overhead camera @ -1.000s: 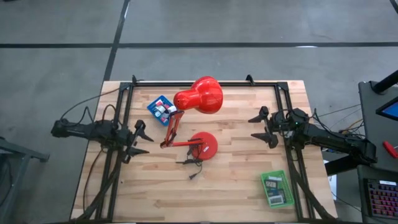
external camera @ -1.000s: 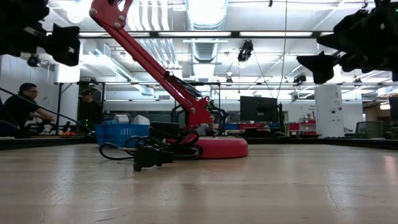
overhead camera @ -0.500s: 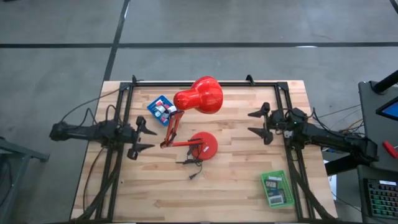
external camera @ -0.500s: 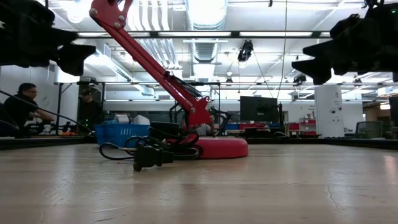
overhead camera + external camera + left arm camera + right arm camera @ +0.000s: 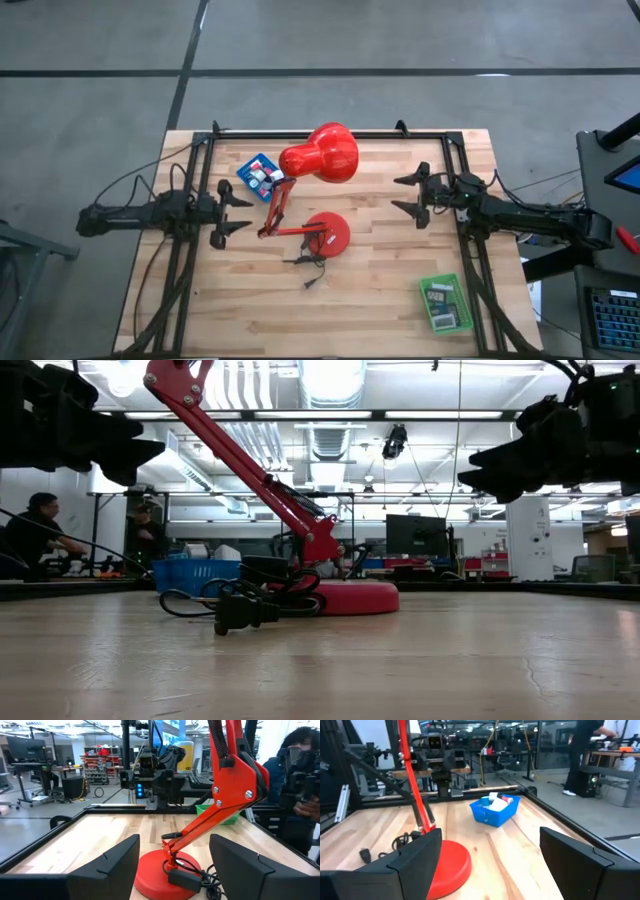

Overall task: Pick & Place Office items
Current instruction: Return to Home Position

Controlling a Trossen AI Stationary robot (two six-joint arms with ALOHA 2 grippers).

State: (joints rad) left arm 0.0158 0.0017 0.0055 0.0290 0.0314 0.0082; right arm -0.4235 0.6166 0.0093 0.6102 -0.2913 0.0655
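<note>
The office items lie in two trays. Small pink, white and teal pieces fill the blue tray (image 5: 260,173) (image 5: 495,810) at the far left. Dark and white flat pieces lie in the green tray (image 5: 445,304) at the near right. My left gripper (image 5: 238,215) (image 5: 174,842) hovers open at the table's left, pointing level at the red lamp's base (image 5: 327,232). Opposite it, at the table's right, my right gripper (image 5: 402,195) (image 5: 490,835) also hovers open and points toward the lamp. Neither holds anything.
The red desk lamp stands mid-table between the grippers, its jointed arm (image 5: 277,205) leaning left and its head (image 5: 322,155) over the far side. Its black cord and plug (image 5: 310,272) lie in front of the base. A black frame (image 5: 330,133) edges the table.
My left gripper has swung round from slanting toward the near edge and now points straight at the lamp. My right gripper has reached a little toward the table's left, closer to the lamp. Both have stayed open. The lamp and the trays have not moved.
</note>
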